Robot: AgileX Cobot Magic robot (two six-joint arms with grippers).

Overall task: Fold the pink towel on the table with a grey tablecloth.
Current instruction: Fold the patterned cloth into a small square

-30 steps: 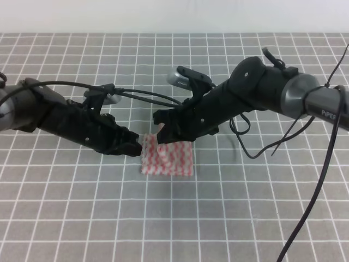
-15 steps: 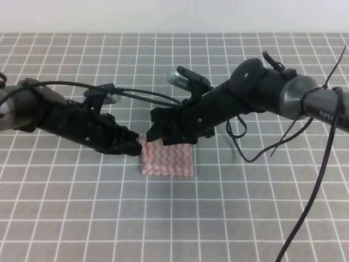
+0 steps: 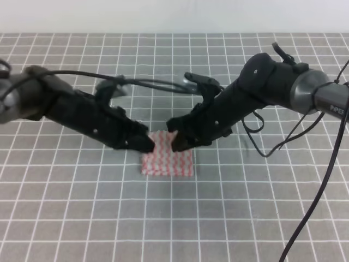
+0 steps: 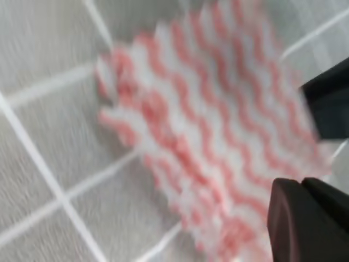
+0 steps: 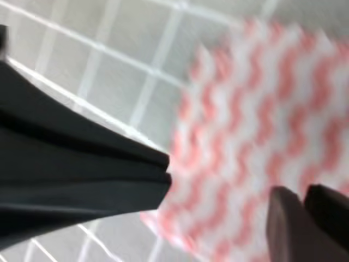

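Now that the corner lifted a second ago lies flat, the pink towel [image 3: 167, 160] rests folded on the grey bench [image 3: 229, 207]; the left end effector [image 3: 146, 145] and right end effector [image 3: 177, 143] both look open, empty, at its far edge

Exterior high view: bright, even, diffuse light; no glare. Soft faint shadows lie on the grey tablecloth [image 3: 65, 218] under both arms. Grid lines sharp around the pink towel [image 3: 167, 161]; the arm tips beside it slightly smeared. Far edge of the tablecloth meets a washed-out white band.

Both wrist views: heavy blur. Towel stripes [image 4: 218, 136] smeared, edges soft. Dark finger [image 5: 82, 169] near the towel out of focus, featureless.
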